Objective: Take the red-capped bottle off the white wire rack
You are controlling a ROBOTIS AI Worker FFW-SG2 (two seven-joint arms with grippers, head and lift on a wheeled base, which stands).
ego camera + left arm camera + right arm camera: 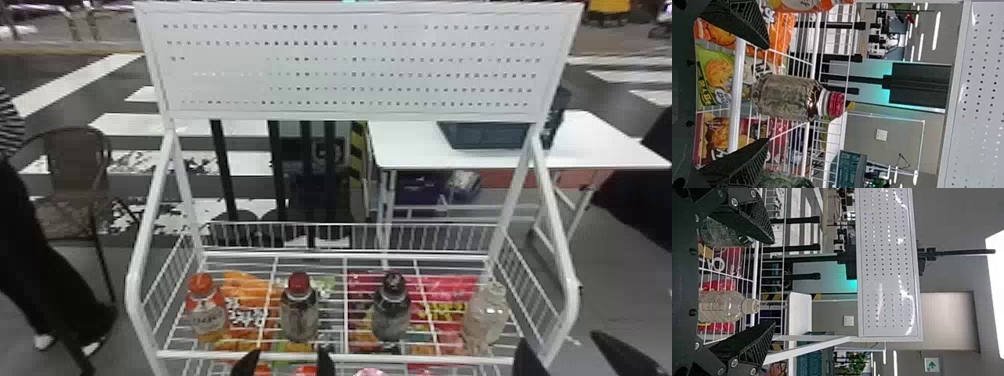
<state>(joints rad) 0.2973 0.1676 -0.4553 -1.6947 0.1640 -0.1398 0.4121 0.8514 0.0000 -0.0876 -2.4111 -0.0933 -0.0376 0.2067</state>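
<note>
The red-capped bottle (299, 307) stands upright on the white wire rack (345, 320), second from the left in its row. My left gripper (289, 365) is at the bottom edge of the head view, open, in front of this bottle. In the left wrist view, the red-capped bottle (797, 98) lies beyond and between the spread fingers of the left gripper (768, 94), not held. My right gripper (562, 352) is open at the rack's front right corner. In the right wrist view, the right gripper (774, 282) has a clear bottle (727, 306) beyond its fingers.
An orange-capped bottle (205, 307) stands left of the red-capped one; a dark-capped bottle (392, 307) and the clear bottle are to its right. Snack bags (245, 300) lie below the wires. A front rail (435, 359), side fences and a perforated panel (350, 65) frame the rack.
</note>
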